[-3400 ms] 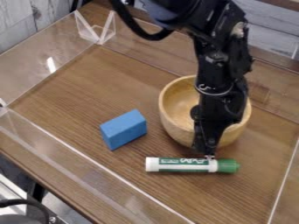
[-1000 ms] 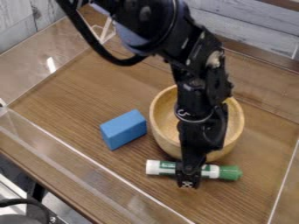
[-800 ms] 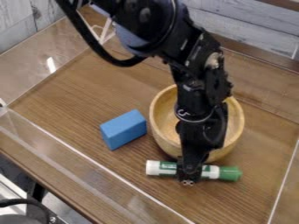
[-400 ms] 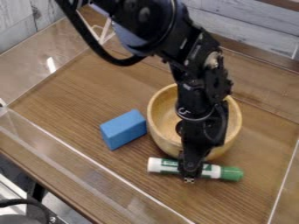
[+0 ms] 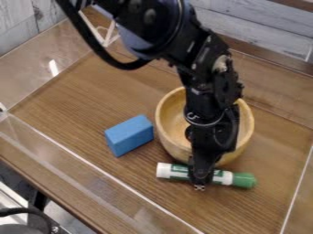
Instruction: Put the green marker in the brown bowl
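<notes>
Change since earlier frames: the arm, formerly over the near wall of the brown bowl (image 5: 206, 126), has been brought down onto the green marker (image 5: 206, 175); the jaws look much the same as a moment ago. The marker's left end has been nudged slightly to the right.
Gripper state: gripper (image 5: 200, 182) is pointed straight down and partly closed; the fingers are seen on either side of the marker's middle. Contact appears made, but a firm hold cannot be confirmed, as the marker lies on the table (image 5: 86, 87).
Marker position: flat on the table, just in front of the bowl's near wall, lying roughly parallel to that wall, cap end to the right.
Marker appearance: short thick white barrel, green printed label along its length, green cap. Round and smooth, so rolling or slipping between the fingers is judged likely.
Step in hand: securing the grip before lifting.
Advice for the step: the squeeze should be completed at the barrel's middle so neither end droops; the lift should be straight up, high enough to clear the bowl's thick rim, before travel toward the bowl's centre.
Other item: a blue block (image 5: 128, 134) lies to the left of the bowl, well apart from the marker, and is judged no obstacle.
</notes>
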Controlling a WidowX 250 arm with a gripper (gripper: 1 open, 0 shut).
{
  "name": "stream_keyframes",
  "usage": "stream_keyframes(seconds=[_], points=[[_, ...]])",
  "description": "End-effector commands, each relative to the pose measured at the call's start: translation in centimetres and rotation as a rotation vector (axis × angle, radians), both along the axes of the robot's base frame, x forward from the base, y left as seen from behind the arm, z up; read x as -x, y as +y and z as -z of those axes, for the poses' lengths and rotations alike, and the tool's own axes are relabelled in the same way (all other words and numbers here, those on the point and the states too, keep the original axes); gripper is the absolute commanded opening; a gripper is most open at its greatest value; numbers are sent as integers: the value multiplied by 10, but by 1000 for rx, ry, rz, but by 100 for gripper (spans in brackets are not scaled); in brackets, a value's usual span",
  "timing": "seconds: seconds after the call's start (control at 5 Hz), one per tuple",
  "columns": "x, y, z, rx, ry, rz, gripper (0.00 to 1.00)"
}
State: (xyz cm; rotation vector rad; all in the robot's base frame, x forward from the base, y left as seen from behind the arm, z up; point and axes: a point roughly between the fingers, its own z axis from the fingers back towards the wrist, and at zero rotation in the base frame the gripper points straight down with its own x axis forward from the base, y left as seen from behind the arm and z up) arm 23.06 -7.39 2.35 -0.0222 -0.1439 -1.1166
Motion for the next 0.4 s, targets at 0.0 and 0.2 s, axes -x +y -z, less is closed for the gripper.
stream_keyframes(seconds=[0.0,0.2], points=[[5,0,13,-8,19,16,0],[4,0,15,-9,16,16,0]])
